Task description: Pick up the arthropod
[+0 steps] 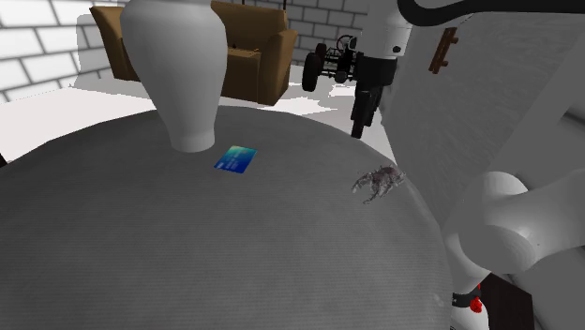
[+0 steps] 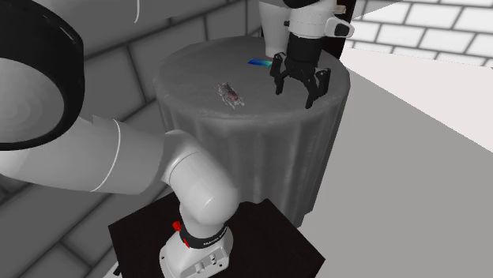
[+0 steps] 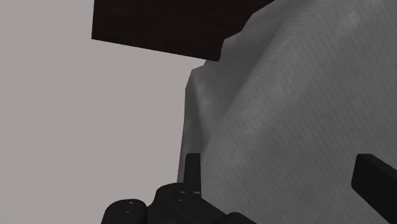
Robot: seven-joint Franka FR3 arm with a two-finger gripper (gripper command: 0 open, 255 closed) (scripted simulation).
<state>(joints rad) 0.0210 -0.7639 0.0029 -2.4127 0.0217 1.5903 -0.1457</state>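
Note:
The arthropod (image 1: 378, 181) is a small grey-brown, crab-like creature lying on the round table's grey cloth (image 1: 187, 253), near the edge on the shoulder view's right. In the second exterior view the arthropod (image 2: 231, 94) lies left of my gripper (image 2: 294, 96). My black gripper (image 1: 359, 127) hangs open above the table's rim, beyond the creature and apart from it, holding nothing. In the wrist view the fingers (image 3: 193, 168) stand wide apart around my gripper's middle (image 3: 283, 181), over the draped cloth edge (image 3: 299, 108) and the floor beside it.
A tall white vase (image 1: 178, 56) stands at the table's back, with a blue card (image 1: 234, 159) lying flat in front of it. A brown armchair (image 1: 253, 52) and a wheeled frame (image 1: 333, 61) sit beyond the table. My dark stand (image 2: 213, 237) is beside the table.

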